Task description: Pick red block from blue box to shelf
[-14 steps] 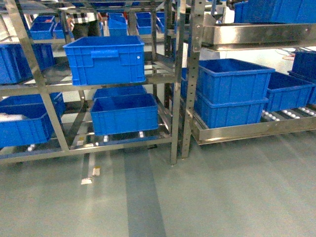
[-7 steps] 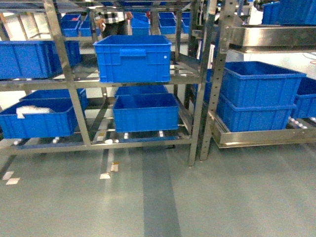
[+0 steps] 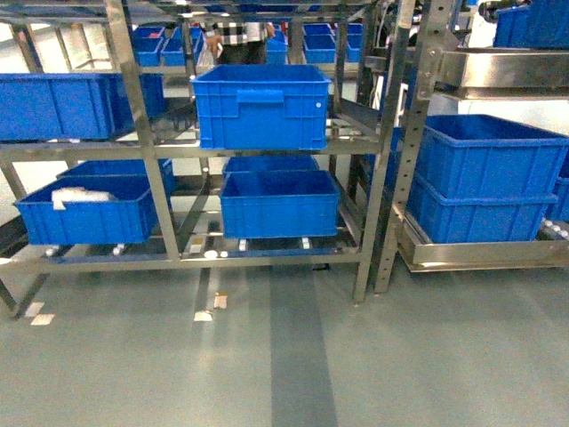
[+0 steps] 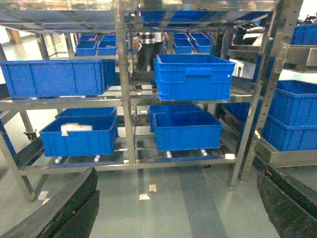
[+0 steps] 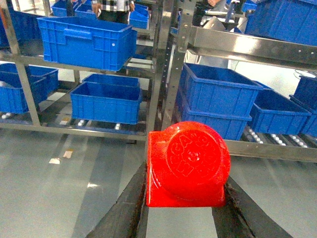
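The red block [image 5: 188, 166], a bright red studded brick, is clamped between the two dark fingers of my right gripper [image 5: 185, 181], held above the grey floor with its round stud facing the camera. The shelf [image 5: 163, 74] of shiny steel uprights and beams stands a little way ahead of it. In the head view the shelf [image 3: 142, 151] fills the upper half and neither gripper shows. My left gripper [image 4: 176, 198] is open wide, with only floor between its fingers, facing the shelf [image 4: 124, 99]. The blue box is out of view.
Dark blue ribbed crates [image 3: 262, 107] sit on the shelf tiers, one [image 3: 84, 209] holding white material. A second rack on the right carries stacked crates [image 3: 484, 178]. A person in a checked shirt [image 3: 236, 36] stands behind. Paper scraps [image 3: 209, 309] lie on the floor.
The head view has swung left, so the shelf and crates have slid rightward in the frame. More of the left-hand crates now show.
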